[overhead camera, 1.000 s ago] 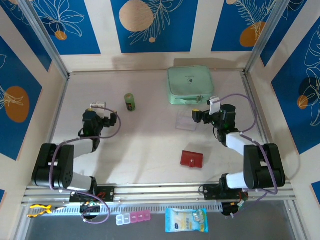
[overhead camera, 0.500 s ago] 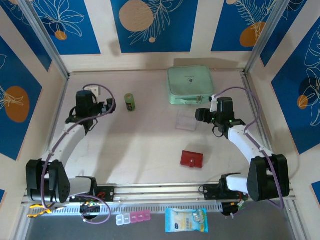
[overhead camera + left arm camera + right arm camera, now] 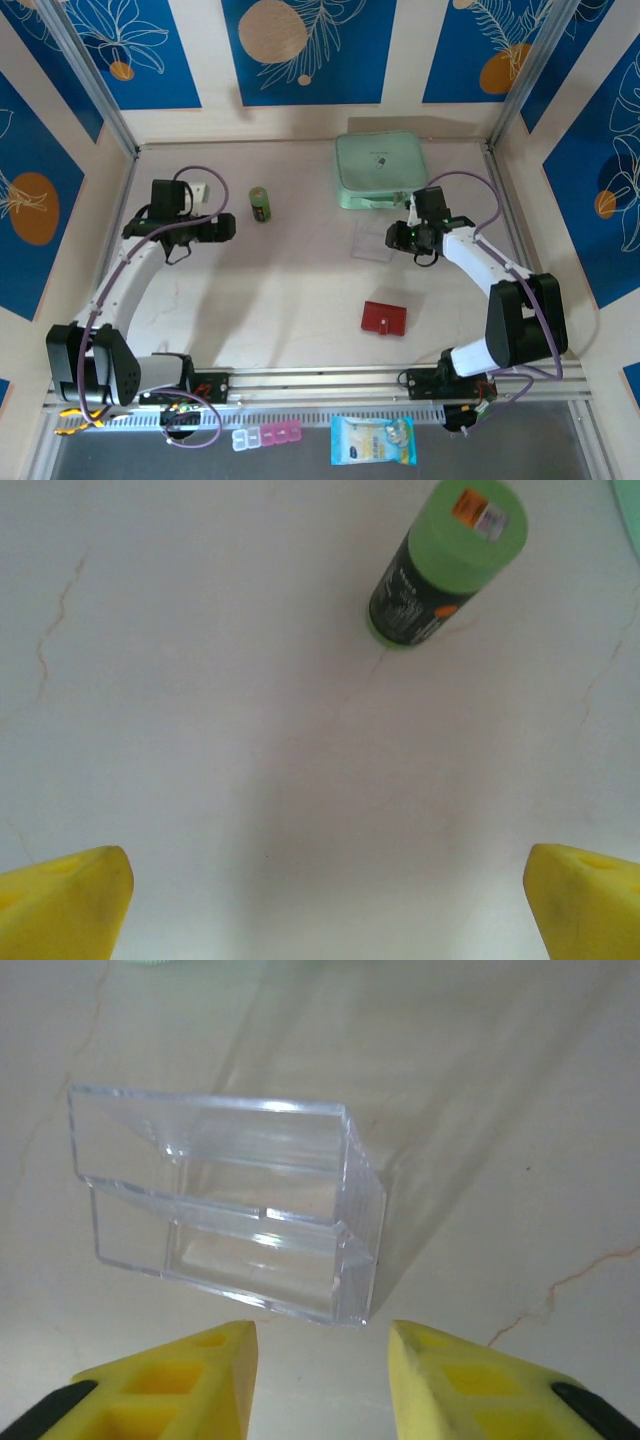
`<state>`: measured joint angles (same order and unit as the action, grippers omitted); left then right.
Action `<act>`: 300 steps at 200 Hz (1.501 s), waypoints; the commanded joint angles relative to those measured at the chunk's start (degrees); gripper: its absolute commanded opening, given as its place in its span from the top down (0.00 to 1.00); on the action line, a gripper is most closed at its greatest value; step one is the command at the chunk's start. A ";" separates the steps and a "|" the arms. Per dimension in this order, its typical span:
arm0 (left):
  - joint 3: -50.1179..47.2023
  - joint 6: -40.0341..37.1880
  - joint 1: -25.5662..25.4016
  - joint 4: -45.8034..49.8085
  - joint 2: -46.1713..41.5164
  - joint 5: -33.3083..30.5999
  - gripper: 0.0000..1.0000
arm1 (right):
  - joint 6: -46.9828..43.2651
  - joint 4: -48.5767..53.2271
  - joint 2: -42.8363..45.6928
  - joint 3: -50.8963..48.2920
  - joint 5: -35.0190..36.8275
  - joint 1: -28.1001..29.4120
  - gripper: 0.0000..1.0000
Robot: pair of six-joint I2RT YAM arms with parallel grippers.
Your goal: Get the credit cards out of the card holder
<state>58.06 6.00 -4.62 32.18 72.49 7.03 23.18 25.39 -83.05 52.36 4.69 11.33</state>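
wallet shut, flat near table's near edge, neither arm on it; cards likely inside. right gripper jaws part open, empty, facing clear box, maybe cards' destination. left gripper wide open, empty, near bottle.

On my table the zip case sits at the back, right of centre. The plastic box lies just in front of it, with my right gripper beside it on the right. The card holder lies nearer me, well apart from the box. The small can lies left of the case, with my left gripper near its left side
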 commanded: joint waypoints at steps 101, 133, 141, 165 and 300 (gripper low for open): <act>-0.57 -2.64 -0.20 0.94 1.03 -2.99 0.00 | 1.29 1.60 -8.20 5.53 2.10 1.17 0.74; -0.41 -3.11 -0.20 1.13 1.00 -4.03 0.00 | 1.21 1.33 -9.83 6.37 1.02 1.46 0.76; -0.35 -3.18 -0.21 1.17 1.07 -4.26 0.00 | 1.17 1.31 -10.30 6.65 1.05 1.57 0.76; -0.37 -3.29 -0.17 1.22 1.08 -4.56 0.00 | 1.08 1.66 -11.23 7.30 1.32 1.76 0.77; -0.41 -3.36 -0.15 1.21 0.79 -4.65 0.00 | 0.38 2.38 -13.28 7.76 3.36 2.98 0.83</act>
<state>57.41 3.95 -4.62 32.42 73.25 2.92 23.88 26.55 -94.87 58.83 7.62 13.72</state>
